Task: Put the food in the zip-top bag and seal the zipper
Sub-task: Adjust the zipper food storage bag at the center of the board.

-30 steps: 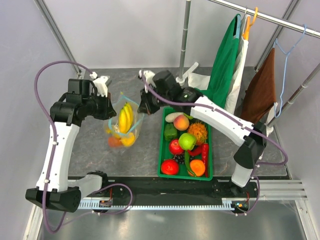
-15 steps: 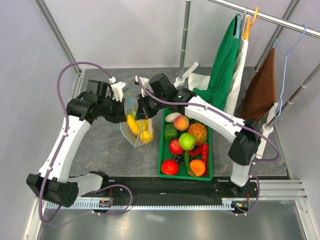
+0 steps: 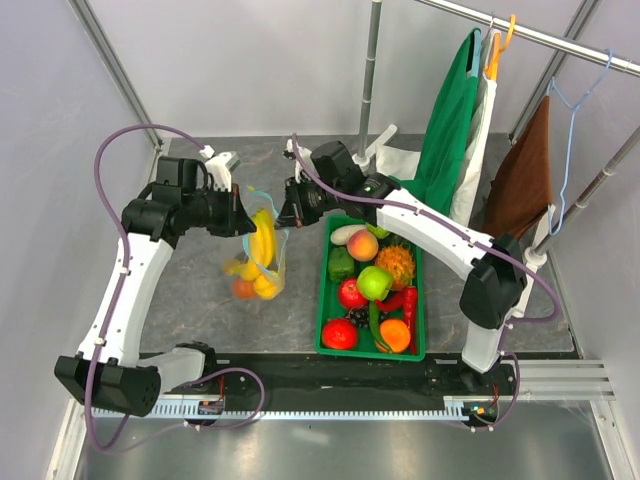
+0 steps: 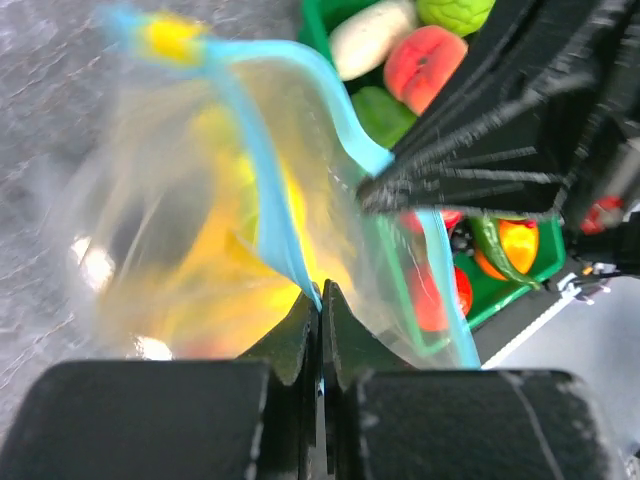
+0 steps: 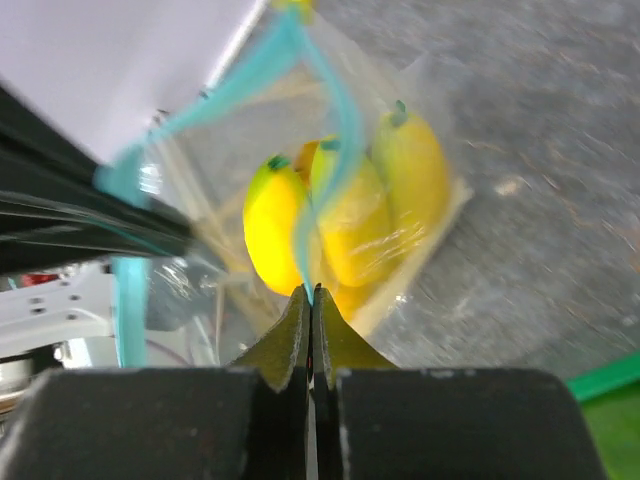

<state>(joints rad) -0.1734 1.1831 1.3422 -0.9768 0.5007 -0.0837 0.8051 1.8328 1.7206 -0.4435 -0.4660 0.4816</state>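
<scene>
The clear zip-top bag (image 3: 260, 250) hangs in the air between my two arms, left of the crate. A yellow banana bunch (image 3: 264, 240) and an orange piece (image 3: 243, 290) show through it. My left gripper (image 3: 243, 214) is shut on the light-blue zipper (image 4: 270, 215) at one side of the mouth. My right gripper (image 3: 284, 218) is shut on the zipper (image 5: 330, 150) at the other side. In the left wrist view the left gripper (image 4: 322, 296) pinches the blue strip. In the right wrist view the bananas (image 5: 345, 215) sit just beyond the right gripper (image 5: 311, 295). The mouth gapes.
A green crate (image 3: 326, 280) right of the bag holds more food: a peach (image 3: 362, 244), a green apple (image 3: 375, 282), red and orange pieces. Clothes hang from a rail (image 3: 520, 35) at the back right. A metal pole (image 3: 368, 90) stands behind the crate.
The bag has swung back to the left beneath both grippers after a swing toward the crate; the bag now hangs slightly further left and blurs from motion. Both stay shut.
</scene>
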